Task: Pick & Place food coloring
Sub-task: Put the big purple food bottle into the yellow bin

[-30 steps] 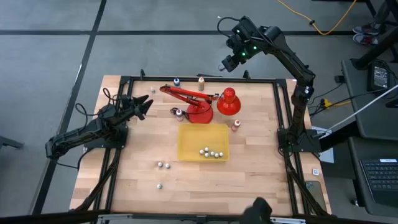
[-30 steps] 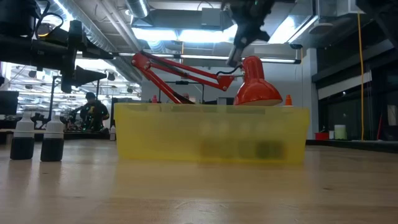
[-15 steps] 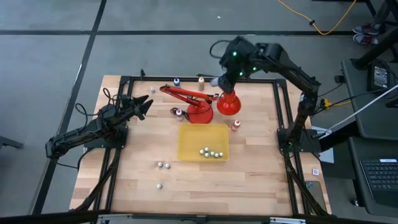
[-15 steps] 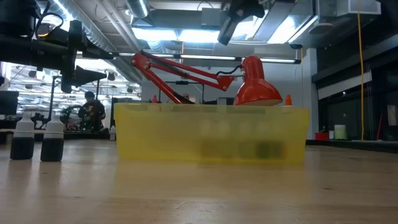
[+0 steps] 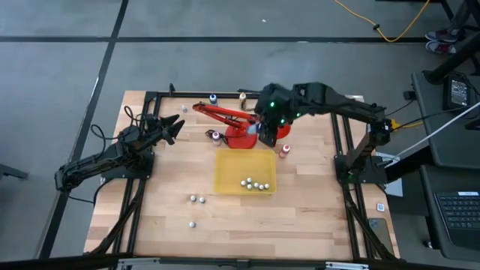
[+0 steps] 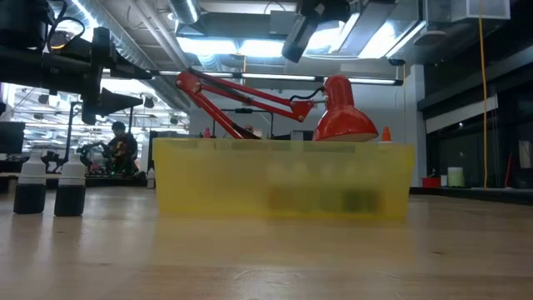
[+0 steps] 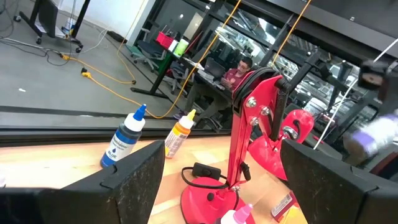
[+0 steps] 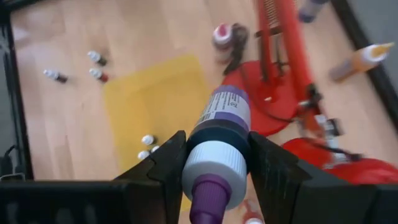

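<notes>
My right gripper (image 5: 259, 129) is shut on a purple food coloring bottle (image 8: 217, 124) with a white cap. It is high above the red desk lamp's base (image 5: 241, 137), just beyond the yellow tray (image 5: 229, 169); it also shows in the low view (image 6: 298, 35). Blue (image 5: 213, 98), orange (image 5: 242, 97), pink (image 5: 216, 136) and red (image 5: 284, 151) bottles stand upright around the lamp. My left gripper (image 5: 174, 126) is open and empty at the table's left, pointing at the lamp. My right gripper pinches the bottle's dark body just behind the white cap (image 8: 216, 138) between its two fingers (image 8: 163, 167). The fingers slant down from above. The bottle lies along them, its purple tip toward the wrist, lifted clear of the table.
Several tiny bottles lie in the yellow tray (image 5: 255, 184), and others are loose on the wood near it (image 5: 196, 199) (image 5: 192, 223). Two dark bottles (image 6: 50, 187) stand at the low view's left. The lamp's arm (image 5: 221, 112) and shade (image 5: 279, 126) are close under my right gripper.
My right gripper has come with the purple bottle from beyond the table's far edge toward the near and left, and is now above the lamp's base by the tray's far edge.
</notes>
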Robot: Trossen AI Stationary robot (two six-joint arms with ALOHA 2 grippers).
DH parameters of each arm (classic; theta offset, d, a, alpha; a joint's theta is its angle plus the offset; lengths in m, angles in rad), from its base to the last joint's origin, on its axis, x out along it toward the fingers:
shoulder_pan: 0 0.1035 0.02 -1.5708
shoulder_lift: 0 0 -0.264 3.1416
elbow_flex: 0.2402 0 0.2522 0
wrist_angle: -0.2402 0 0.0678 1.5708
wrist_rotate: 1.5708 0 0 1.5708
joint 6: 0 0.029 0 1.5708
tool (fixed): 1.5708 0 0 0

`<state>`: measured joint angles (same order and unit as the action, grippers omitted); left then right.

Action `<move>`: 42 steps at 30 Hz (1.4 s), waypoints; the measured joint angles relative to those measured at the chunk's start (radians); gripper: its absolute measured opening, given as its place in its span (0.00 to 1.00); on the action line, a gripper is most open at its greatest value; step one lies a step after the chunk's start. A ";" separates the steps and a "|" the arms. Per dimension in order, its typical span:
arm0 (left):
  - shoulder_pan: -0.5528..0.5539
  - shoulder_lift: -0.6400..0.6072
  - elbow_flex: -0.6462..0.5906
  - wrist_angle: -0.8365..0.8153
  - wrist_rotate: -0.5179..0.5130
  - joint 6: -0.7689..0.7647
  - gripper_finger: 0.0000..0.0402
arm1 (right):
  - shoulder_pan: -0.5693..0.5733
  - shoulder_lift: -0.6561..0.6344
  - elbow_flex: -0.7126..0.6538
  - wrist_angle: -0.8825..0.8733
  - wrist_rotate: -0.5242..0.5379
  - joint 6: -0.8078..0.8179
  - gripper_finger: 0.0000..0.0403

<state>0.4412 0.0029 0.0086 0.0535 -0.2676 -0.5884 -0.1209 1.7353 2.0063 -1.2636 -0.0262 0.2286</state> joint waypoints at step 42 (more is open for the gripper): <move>0.000 0.000 0.000 0.000 0.000 0.000 0.77 | 0.042 0.007 -0.678 0.361 -0.115 -0.030 0.38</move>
<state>0.4412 0.0028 0.0086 0.0536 -0.2680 -0.5884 -0.0785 1.7424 1.3280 -0.9023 -0.1413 0.1982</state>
